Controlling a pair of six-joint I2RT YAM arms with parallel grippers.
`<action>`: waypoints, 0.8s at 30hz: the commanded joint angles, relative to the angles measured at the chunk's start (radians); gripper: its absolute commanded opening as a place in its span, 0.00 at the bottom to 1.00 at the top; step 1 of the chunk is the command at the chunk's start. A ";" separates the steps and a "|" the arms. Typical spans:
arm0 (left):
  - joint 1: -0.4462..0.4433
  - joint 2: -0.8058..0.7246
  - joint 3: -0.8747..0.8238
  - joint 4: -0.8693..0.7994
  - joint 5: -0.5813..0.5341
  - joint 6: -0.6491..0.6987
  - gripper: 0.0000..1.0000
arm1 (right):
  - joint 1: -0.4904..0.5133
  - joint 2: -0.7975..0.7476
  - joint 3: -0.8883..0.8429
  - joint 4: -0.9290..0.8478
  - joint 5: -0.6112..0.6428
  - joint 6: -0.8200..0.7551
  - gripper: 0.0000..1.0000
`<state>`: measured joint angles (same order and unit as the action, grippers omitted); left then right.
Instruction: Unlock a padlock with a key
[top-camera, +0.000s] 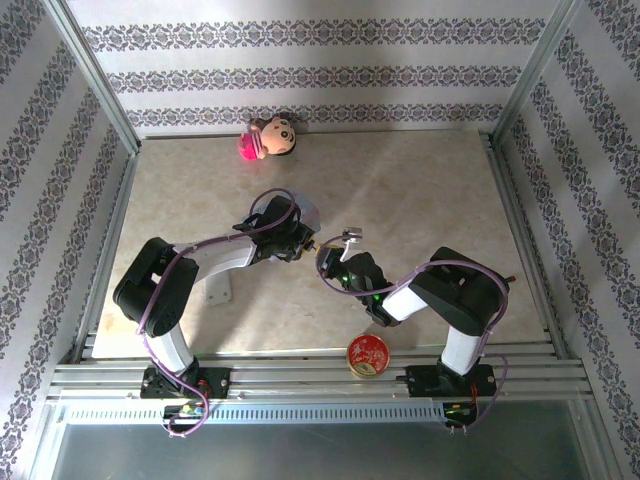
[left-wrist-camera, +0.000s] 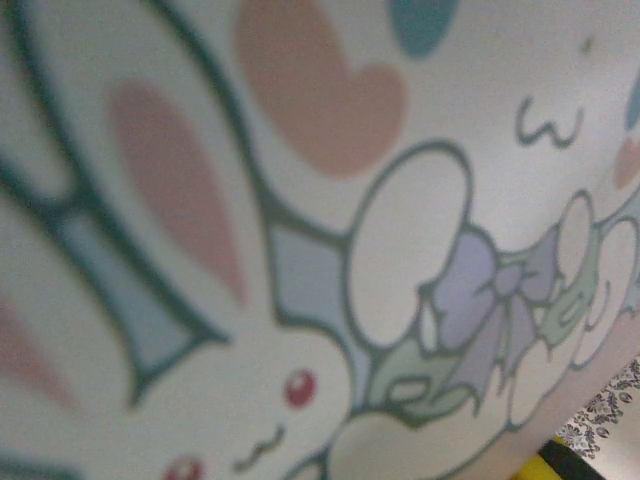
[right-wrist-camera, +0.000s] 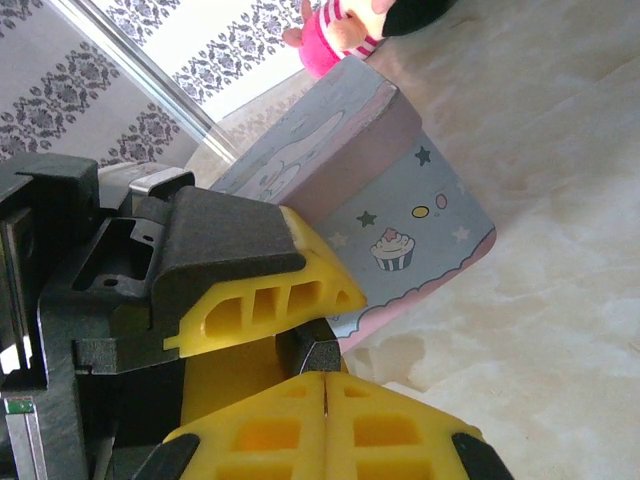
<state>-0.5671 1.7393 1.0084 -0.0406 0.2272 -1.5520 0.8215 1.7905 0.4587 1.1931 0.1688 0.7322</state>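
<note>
Top external view: the left gripper (top-camera: 297, 243) and right gripper (top-camera: 334, 263) are reached inward from their bases and brought nearly tip to tip over the middle of the marbled table (top-camera: 430, 190). The left gripper is partly closed on the padlock, near a pale blue box (right-wrist-camera: 400, 190), a smooth printed carton. The right gripper's ribbed yellow fingers (right-wrist-camera: 270, 430) are pressed fully together; whether anything is pinched there cannot be told. The padlock, a small dark block, is seen just above those fingertips at the box's lower corner. Open tabletop is left all round; a plush toy (top-camera: 267, 137) is set by the far wall, a round red tin (top-camera: 368, 355) at the near edge.
</note>
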 joint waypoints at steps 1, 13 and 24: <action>-0.025 0.026 0.020 -0.035 0.170 -0.070 0.03 | 0.007 0.006 0.045 0.011 -0.089 -0.070 0.00; -0.031 0.027 0.024 -0.051 0.185 -0.053 0.03 | -0.086 0.012 0.034 0.061 -0.225 -0.049 0.00; -0.036 0.032 0.032 -0.059 0.194 -0.037 0.03 | -0.096 0.036 0.104 -0.011 -0.354 -0.062 0.00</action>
<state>-0.5602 1.7489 1.0199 -0.0563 0.2150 -1.5455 0.7151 1.8072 0.4999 1.1484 -0.0956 0.6811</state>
